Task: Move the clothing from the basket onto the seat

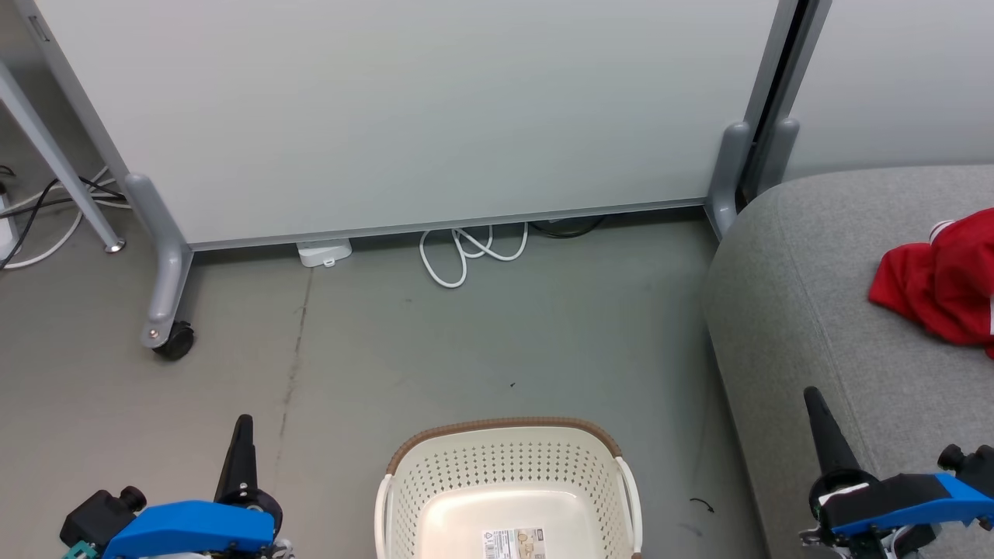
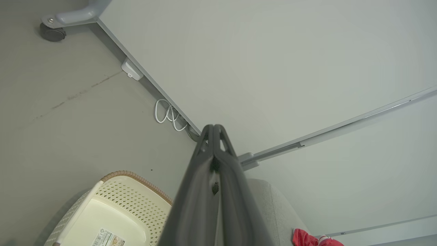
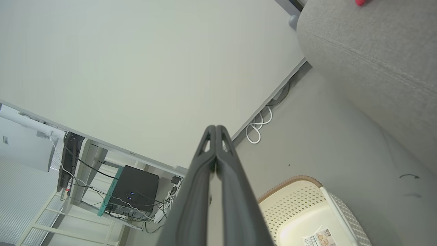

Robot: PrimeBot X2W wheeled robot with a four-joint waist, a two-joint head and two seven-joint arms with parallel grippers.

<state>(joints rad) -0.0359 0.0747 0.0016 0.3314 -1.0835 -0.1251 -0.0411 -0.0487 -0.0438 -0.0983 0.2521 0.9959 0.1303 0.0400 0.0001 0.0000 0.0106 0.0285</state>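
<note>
Red clothing (image 1: 940,283) heaped on the grey seat (image 1: 792,310), none seen in the basket (image 1: 505,466) — soft, light, limp, likely to drape and trail. Best pinched at a bunched fold. Closed tight and empty: left gripper (image 1: 244,425), right gripper (image 1: 813,397).

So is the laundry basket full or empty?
Empty, as far as it shows: the laundry basket has a bare floor but for a label. Red clothing lies on the grey sofa.
</note>
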